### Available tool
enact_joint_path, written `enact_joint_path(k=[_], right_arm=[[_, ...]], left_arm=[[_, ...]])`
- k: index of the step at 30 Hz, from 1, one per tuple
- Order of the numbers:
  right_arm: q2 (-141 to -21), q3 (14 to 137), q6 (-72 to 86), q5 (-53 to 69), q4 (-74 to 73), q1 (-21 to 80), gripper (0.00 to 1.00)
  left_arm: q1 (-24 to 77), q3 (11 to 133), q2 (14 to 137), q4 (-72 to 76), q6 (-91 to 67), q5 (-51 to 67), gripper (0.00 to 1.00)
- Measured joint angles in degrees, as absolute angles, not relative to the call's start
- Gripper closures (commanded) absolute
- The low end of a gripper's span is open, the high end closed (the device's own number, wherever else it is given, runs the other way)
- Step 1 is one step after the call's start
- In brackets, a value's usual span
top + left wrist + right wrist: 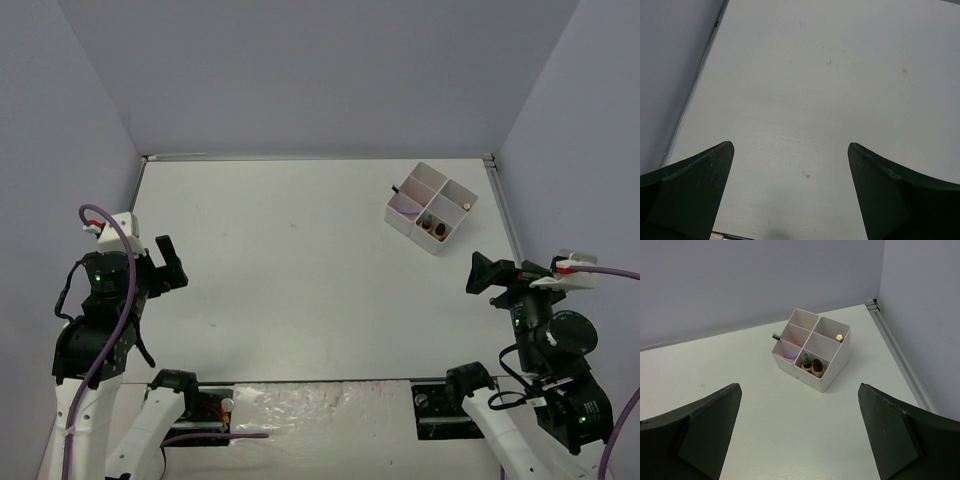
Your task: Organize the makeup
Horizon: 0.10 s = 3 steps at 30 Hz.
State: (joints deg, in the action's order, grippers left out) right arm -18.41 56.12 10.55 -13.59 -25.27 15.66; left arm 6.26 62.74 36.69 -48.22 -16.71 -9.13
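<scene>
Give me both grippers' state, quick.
Left gripper: open, holding nothing.
Right gripper: open, holding nothing.

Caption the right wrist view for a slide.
Right fingers spread wide, framing a white tray with two tan bottles upright in its nearest compartment.

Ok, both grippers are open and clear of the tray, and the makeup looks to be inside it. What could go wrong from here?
1. A thin pencil pokes out over the left rim of the tray. A gripper passing there could catch it and flick it out or drag the tray.
2. The two tan bottles stand upright, side by side in the nearest compartment. Reaching in with the open right gripper could tip them.
</scene>
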Motion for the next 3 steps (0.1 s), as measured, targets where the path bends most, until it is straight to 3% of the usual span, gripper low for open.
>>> enact_joint_path(k=[3], right_arm=[[-17.84,56.23,10.44,-13.53,-25.66,16.56,0.0]], left_arm=[[6.26,62.74,36.73,-48.92,-16.71,-9.13,0.03]])
